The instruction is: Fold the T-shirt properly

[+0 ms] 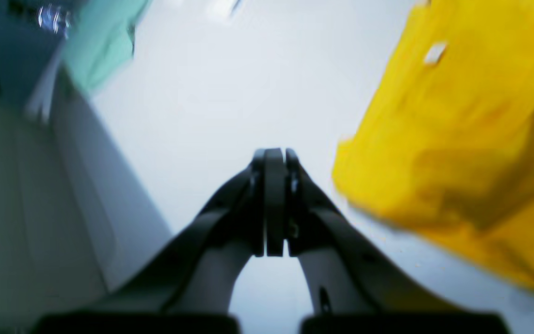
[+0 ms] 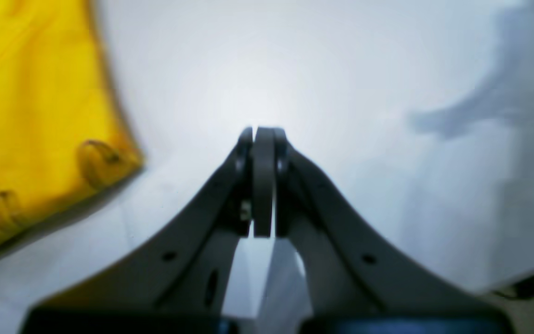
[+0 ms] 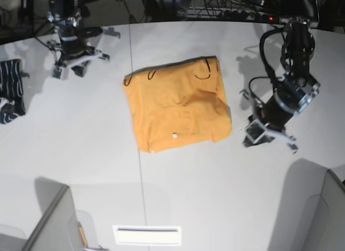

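Note:
The orange-yellow T-shirt (image 3: 178, 105) lies on the white table as a rough folded rectangle, with its small white tag (image 3: 174, 135) near the front edge. In the left wrist view the T-shirt (image 1: 471, 130) fills the right side, and the tag (image 1: 435, 52) shows on it. My left gripper (image 1: 274, 155) is shut and empty, over bare table just beside the cloth; in the base view it (image 3: 253, 133) sits right of the shirt. My right gripper (image 2: 262, 134) is shut and empty, with the shirt (image 2: 30, 116) to its left. In the base view it (image 3: 70, 67) is far back left.
A dark navy white-striped garment (image 3: 11, 92) lies at the table's left edge. A blurred teal cloth (image 1: 104, 37) shows at the upper left of the left wrist view. A white label (image 3: 146, 235) lies near the front edge. Grey partitions stand at both front corners.

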Robot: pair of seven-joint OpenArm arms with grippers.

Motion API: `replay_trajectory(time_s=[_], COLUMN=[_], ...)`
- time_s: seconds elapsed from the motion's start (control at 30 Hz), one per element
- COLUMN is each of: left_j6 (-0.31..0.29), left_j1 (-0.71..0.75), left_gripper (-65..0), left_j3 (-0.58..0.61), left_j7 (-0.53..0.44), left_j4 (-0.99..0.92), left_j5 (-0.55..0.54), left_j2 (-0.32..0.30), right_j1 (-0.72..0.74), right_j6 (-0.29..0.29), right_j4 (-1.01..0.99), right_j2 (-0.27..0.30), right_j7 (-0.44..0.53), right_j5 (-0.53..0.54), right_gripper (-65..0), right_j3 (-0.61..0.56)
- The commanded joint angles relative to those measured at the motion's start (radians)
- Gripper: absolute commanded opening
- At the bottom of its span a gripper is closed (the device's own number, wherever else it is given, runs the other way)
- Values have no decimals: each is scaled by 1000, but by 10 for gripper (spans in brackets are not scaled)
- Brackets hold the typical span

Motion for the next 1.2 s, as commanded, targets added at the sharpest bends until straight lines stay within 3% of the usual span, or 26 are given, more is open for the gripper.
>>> replay_trajectory(time_s=[0.0, 0.1, 0.2, 0.27, 0.43, 0.53, 0.63, 0.77, 0.87, 1.0, 1.1, 1.17], left_j6=[6, 6, 6, 6, 6, 6, 6, 6, 6, 6, 6, 6], left_j1=[36, 194, 386, 506, 788, 920, 1000, 1010, 934, 776, 628, 535], left_gripper=[-650, -650, -650, -650, -650, -650, -650, -650, -650, -650, -650, -650], left_j3=[-46, -151, -253, -318, -407, -396, -347, -261, -221, -175, -120, -42], left_j7=[-16, -81, -286, -446, -788, -900, -981, -1031, -1034, -1034, -1035, -1035], left_j4=[18, 11, -2, -13, -76, -174, -318, -561, -773, -1096, -1362, -1514], left_j5=[-6, -8, -8, -8, -8, -8, -3, 1, 1, 1, 1, 1], left_j2=[-8, 11, 77, 124, 232, 243, 243, 236, 226, 192, 146, 120], right_j1=[-26, -120, -221, -279, -431, -525, -566, -512, -383, -222, -112, -38], right_j6=[16, 156, 280, 322, 345, 346, 346, 346, 346, 343, 342, 342], right_j4=[17, 11, 0, -3, -4, -4, -6, -89, -271, -584, -850, -1057], right_j2=[4, 27, 26, 21, 26, 30, 42, 95, 115, 95, 27, -33], right_j7=[63, 200, 303, 341, 347, 343, 235, 26, -38, -29, 5, 91], right_j5=[-36, -157, -234, -249, -252, -252, -254, -250, -247, -240, -177, -143], right_gripper=[-650, -650, -650, -650, -650, -650, -650, -650, -650, -650, -650, -650], right_j3=[3, 3, 25, 46, 48, 40, -1, -139, -285, -478, -578, -609])
